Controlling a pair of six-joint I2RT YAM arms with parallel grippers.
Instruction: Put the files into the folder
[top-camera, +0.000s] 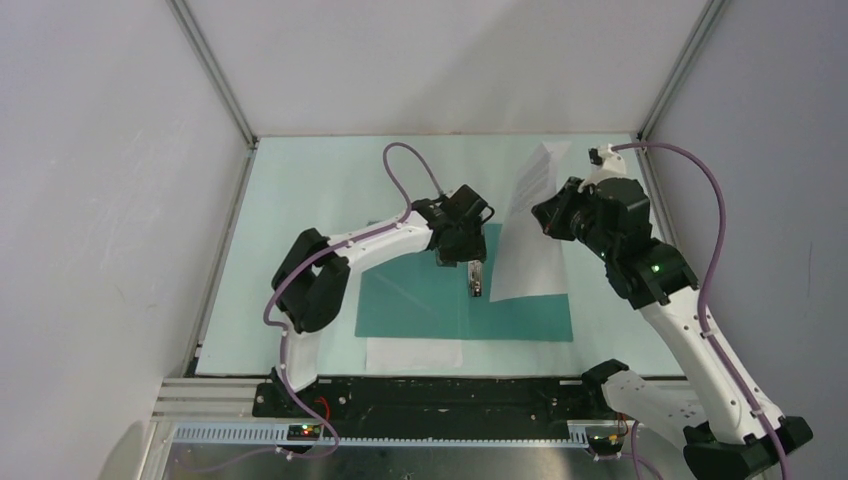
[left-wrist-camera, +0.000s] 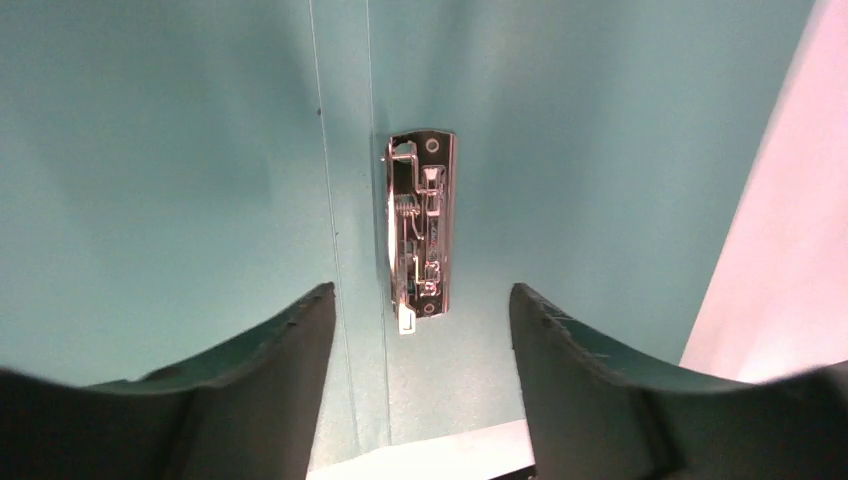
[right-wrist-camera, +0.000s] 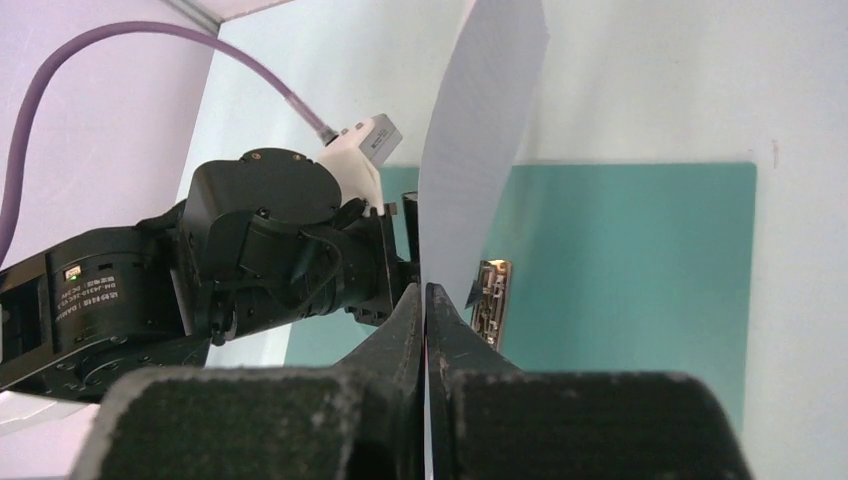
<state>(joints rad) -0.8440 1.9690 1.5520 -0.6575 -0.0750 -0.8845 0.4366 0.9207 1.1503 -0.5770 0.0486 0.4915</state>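
Note:
The teal folder lies open and flat on the table, its metal clip near the spine. My left gripper hovers open just above the clip. In the left wrist view the clip lies between and ahead of my spread fingers. My right gripper is shut on one white sheet and holds it raised and tilted over the folder's right half. In the right wrist view the sheet stands edge-on from my gripper, with the folder beyond. A second white sheet lies flat by the folder's near edge.
The pale mat covers the table inside white walls with metal corner posts. A black rail runs along the near edge by the arm bases. My left arm sits close to the held sheet in the right wrist view.

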